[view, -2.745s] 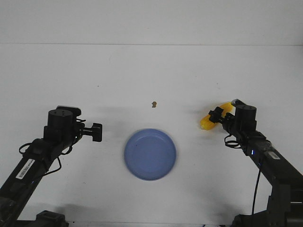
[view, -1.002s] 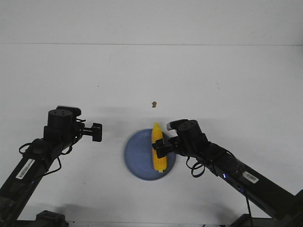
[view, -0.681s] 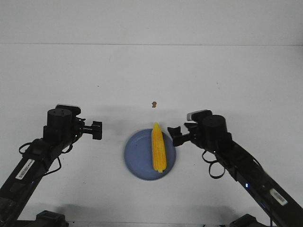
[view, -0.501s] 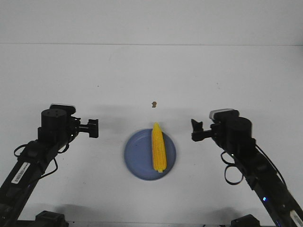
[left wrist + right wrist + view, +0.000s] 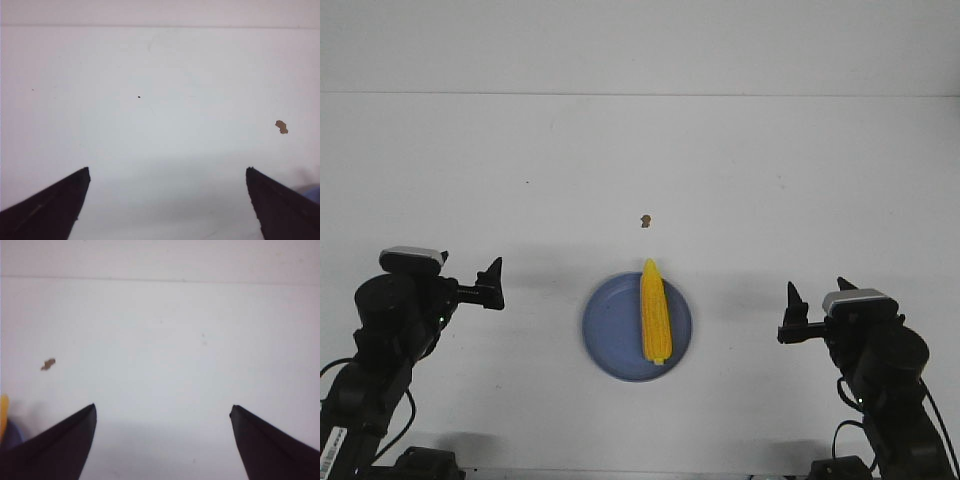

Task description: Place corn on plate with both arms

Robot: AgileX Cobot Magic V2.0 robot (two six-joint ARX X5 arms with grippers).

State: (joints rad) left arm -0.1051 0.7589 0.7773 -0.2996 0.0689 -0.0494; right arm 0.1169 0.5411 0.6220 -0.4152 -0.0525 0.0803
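The yellow corn [image 5: 653, 311] lies on the periwinkle plate [image 5: 610, 335] at the table's front middle, its pointed end over the far rim. My left gripper [image 5: 492, 285] is open and empty, well left of the plate. My right gripper [image 5: 792, 318] is open and empty, well right of it. In the left wrist view the gripper [image 5: 167, 170] is wide open over bare table, with a sliver of the plate [image 5: 312, 189] at the edge. In the right wrist view the gripper [image 5: 162, 407] is wide open, and bits of the corn [image 5: 3, 415] and the plate [image 5: 11, 434] show at the edge.
A tiny brown speck [image 5: 644, 220] lies on the white table beyond the plate; it also shows in the left wrist view [image 5: 282, 126] and the right wrist view [image 5: 48, 363]. The table's far edge [image 5: 640, 94] meets a white wall.
The right gripper carried the corn to the plate, let it go and drew back to the right. The left arm also drew back to the left and toward the front.
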